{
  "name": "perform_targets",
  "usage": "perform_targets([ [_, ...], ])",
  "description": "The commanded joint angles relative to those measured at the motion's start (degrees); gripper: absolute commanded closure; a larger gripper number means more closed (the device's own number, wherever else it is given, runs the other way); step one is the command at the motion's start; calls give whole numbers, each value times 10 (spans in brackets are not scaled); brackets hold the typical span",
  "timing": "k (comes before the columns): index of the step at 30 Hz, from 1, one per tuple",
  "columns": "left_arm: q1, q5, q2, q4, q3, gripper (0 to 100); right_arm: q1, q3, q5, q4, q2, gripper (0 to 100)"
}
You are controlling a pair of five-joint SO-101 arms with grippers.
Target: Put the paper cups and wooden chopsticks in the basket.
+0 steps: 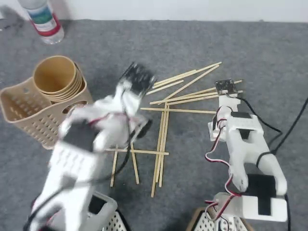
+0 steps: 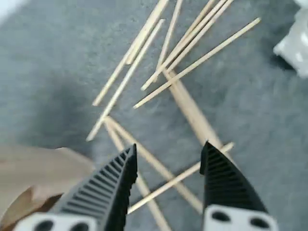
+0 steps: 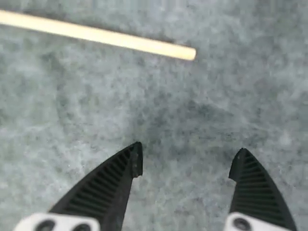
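We note paper cups (image 1: 55, 74) stacked inside the basket (image 1: 21, 113). Chopsticks (image 1: 163, 125) lie scattered on the counter (image 1: 240, 43) beside it. Left jaws spread above them. Right jaws spread farther off. Bottle (image 1: 43, 17) behind the basket.

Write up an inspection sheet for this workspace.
Surface: grey mat, flat.
Job's things: paper cups stacked in the basket; wooden chopsticks scattered on the mat, outside it.
Clutter: plastic bottle at the far edge.
Grippers: left gripper open and empty over the chopsticks; right gripper open and empty over bare mat near one chopstick.
Cables: red, white and black wires on the right arm; black cable beside it.
Surroundings: pale wall behind.
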Motion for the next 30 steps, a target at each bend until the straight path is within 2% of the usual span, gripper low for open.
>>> perform_targets([
  [1,20,128,189,-78,-56,786,9,0,-7,-12,-29,700],
  [5,18,185,353,-99,-120,786,22,1,-8,-12,-29,700],
  [12,19,186,553,-89,-250,786,20,1,-24,-12,-29,700],
  [20,16,189,665,-97,-298,787,17,1,-25,-15,-29,700],
  [30,51,199,710,-93,-299,787,17,1,-25,-15,-29,700],
])
